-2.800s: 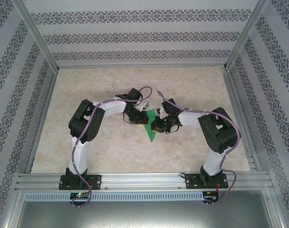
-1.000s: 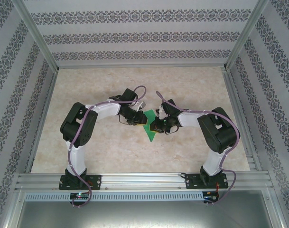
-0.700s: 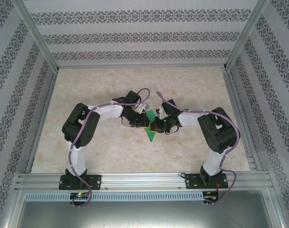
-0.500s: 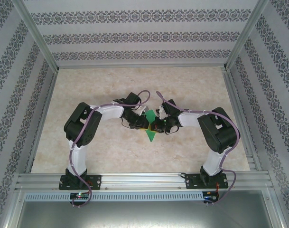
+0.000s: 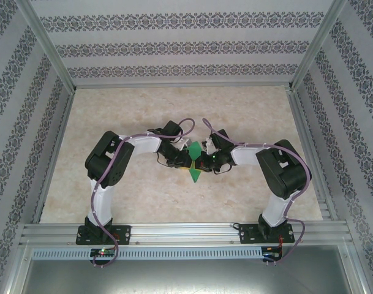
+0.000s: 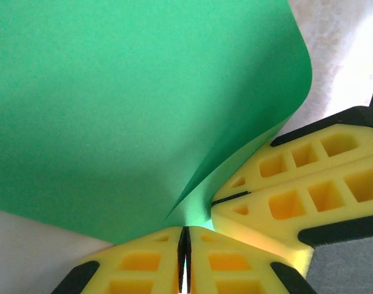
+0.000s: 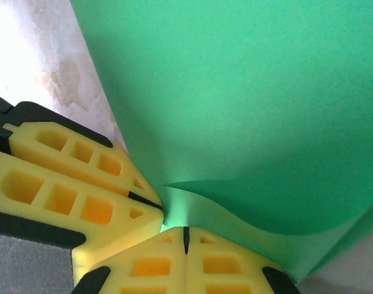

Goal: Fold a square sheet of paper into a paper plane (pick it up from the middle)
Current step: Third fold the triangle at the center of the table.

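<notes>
The square sheet of paper (image 5: 195, 174) is bright green and creased to a narrow shape whose point faces the near edge, at the table's middle. My left gripper (image 5: 187, 162) and right gripper (image 5: 200, 163) meet tip to tip over its centre. In the left wrist view the paper (image 6: 143, 92) bends up and runs into my left gripper (image 6: 185, 229), whose jaws are part open at its fold; the right gripper's yellow fingers (image 6: 296, 190) press in beside it. In the right wrist view the paper (image 7: 247, 92) curves down into my right gripper (image 7: 186, 229), shut on the same fold, with the left fingers (image 7: 70, 184) alongside.
The marbled tabletop (image 5: 143, 110) has free room on all sides of the paper. Aluminium rails frame it, with the front rail (image 5: 186, 231) by the arm bases, and patterned walls (image 5: 186, 49) enclose the back and sides.
The left gripper has moved right onto the paper and is part open beside the right gripper. The paper's visible shape has barely changed. The right arm has barely moved.
</notes>
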`<state>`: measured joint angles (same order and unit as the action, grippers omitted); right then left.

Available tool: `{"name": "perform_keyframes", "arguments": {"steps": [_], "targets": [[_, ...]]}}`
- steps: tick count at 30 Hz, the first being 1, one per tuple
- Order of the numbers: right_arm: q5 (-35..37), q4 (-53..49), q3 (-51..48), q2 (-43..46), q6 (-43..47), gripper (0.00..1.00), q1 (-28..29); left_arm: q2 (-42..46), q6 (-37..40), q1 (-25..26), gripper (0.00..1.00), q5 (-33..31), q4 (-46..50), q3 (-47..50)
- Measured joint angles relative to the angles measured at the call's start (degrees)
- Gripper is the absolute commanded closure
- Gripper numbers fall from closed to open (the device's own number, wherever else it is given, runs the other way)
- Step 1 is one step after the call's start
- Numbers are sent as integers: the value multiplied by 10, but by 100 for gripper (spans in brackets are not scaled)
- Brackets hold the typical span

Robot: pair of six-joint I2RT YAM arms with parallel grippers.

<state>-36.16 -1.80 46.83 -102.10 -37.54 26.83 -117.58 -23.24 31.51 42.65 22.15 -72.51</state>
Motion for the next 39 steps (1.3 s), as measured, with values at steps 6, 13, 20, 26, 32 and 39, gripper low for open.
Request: {"name": "perform_keyframes", "arguments": {"steps": [6, 13, 20, 26, 32, 39], "targets": [[-9, 27, -20, 13, -15, 88, -1, -7, 14, 0, 86, 1, 10, -10], [-24, 54, -47, 59, -42, 88, 3, -13, 23, 0, 86, 2, 19, -20], [-27, 79, -75, 70, -64, 91, 29, -16, 31, 0, 86, 3, 25, -25], [-28, 91, -76, 64, -74, 91, 37, -17, 36, 0, 85, 2, 29, -28], [-27, 92, -76, 55, -73, 91, 38, -17, 36, 0, 85, 2, 30, -29], [-27, 89, -76, 49, -73, 91, 42, -21, 38, 0, 86, 2, 39, -35]]}}
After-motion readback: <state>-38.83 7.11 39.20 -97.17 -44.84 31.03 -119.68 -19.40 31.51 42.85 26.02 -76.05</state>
